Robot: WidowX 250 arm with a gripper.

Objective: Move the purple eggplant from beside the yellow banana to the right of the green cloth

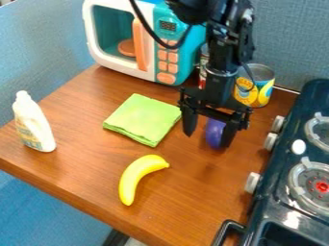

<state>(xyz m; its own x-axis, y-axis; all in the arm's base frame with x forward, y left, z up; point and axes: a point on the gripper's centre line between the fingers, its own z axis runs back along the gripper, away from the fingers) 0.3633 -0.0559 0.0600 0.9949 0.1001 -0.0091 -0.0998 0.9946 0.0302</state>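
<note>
Camera view: the gripper (pixel 207 140) hangs open near the bench's (pixel 199 192) right edge — purple object (pixel 213 133) between its fingers — with a banana (pixel 136 175) toward the front edge.

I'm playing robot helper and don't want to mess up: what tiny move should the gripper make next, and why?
Maybe a little nudge toward the stove before squeezing. The gripper is open, but the purple thing looks closer to the stove-side finger, which hides part of it. That might center it for a better grip.
</note>
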